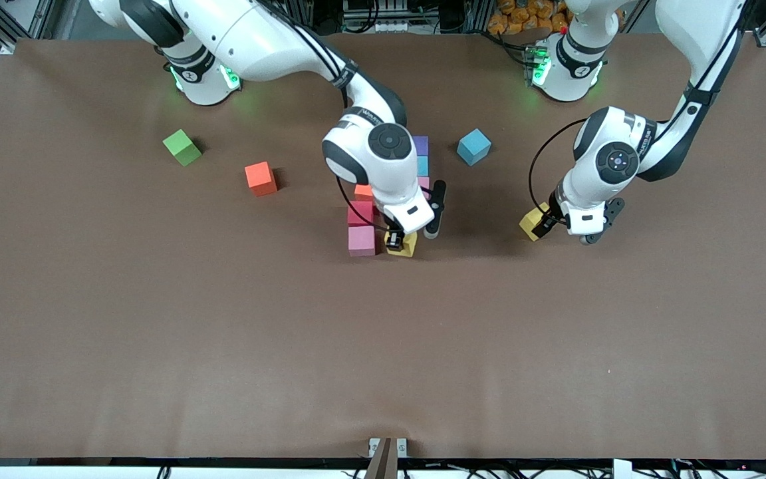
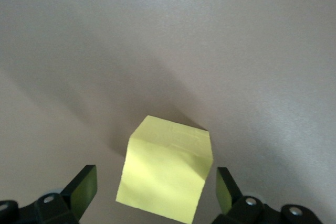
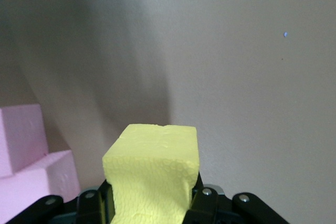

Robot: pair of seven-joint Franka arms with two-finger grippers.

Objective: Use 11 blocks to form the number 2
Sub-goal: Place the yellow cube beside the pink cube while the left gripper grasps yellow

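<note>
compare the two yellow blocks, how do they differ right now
The yellow block by the pink block is clamped in the right hand; the lone yellow block sits between the open fingers of the left hand, not gripped. The first is held in the air near the pink block in the cluster; the second stands apart toward the left arm's end. Both are same-size yellow cubes.

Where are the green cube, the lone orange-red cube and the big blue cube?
green cube (image 1: 181, 146), front view, top face
orange-red cube (image 1: 260, 177), front view, top face
blue cube (image 1: 473, 146), front view, top face
</note>
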